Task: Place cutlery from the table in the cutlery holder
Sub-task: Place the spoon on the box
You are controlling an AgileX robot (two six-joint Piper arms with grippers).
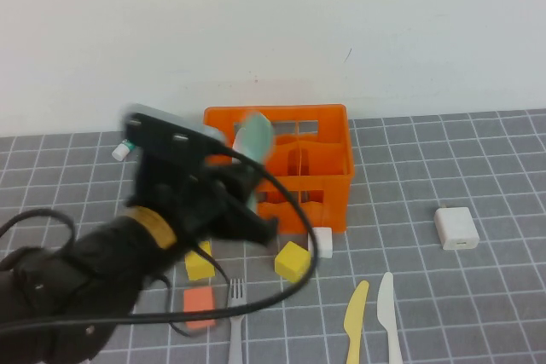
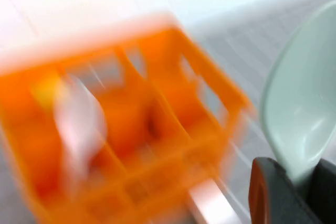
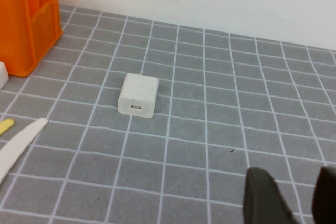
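Left fingers point(image 1: 247, 178): clamped on the mint green spoon point(image 1: 254, 138), raised at the crate's near-left corner.
Spoon look: pale mint plastic, smooth bowl up point(image 2: 302, 124), handle gripped between my dark pads.
Crate point(image 1: 328, 178): bright orange, slotted sides, inner dividers; stands at the back of the bench point(image 1: 478, 296), near the white wall.
Right fingers point(image 3: 286, 198): high over bare grid, partly apart, holding nothing; well apart from the white block point(image 3: 138, 95).
Bench front edge: grey fork point(image 1: 236, 313), yellow knife point(image 1: 355, 320) and white knife point(image 1: 390, 313) lie side by side.
Near crate front: two yellow cubes point(image 1: 292, 261), an orange cube point(image 1: 200, 303), a small white cube point(image 1: 322, 241).
Open room: bare grid right of the crate around the block.
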